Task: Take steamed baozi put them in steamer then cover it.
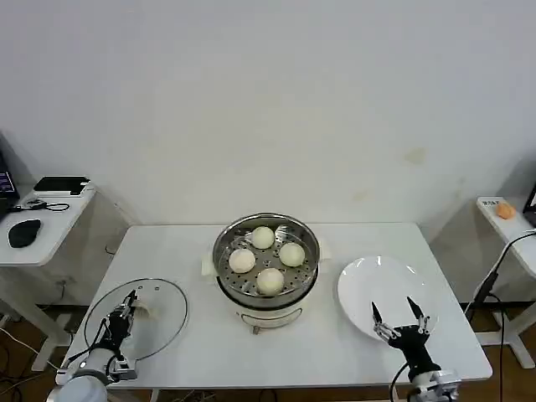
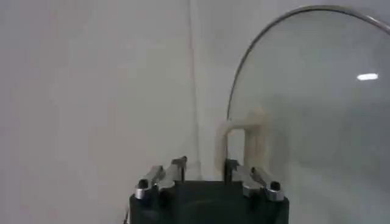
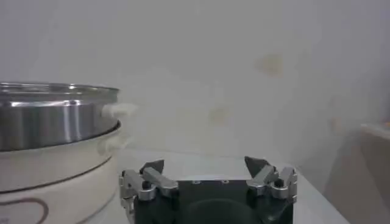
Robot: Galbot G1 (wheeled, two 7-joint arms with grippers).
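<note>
Your steamer (image 1: pixel 266 276) at the table's (image 1: pixel 184 251) middle holds four baozi (image 1: pixel 269 280). The cover (image 1: pixel 159 314) (near-left corner) lies beneath the narrowly parted left gripper (image 1: pixel 125 311); the right gripper (image 1: pixel 401 325), jaws spread, hovers over the plate (image 1: pixel 368 280).

My left black claw hand (image 1: pixel 127 306) has thin dark fingers with shiny silver metal joints and round screws. My right black claw hand (image 1: pixel 402 322) has pointy black fingertips (image 3: pixel 152 166). Both sit on blocky black bases with pale grey wrists, and black cables hang beside them.
</note>
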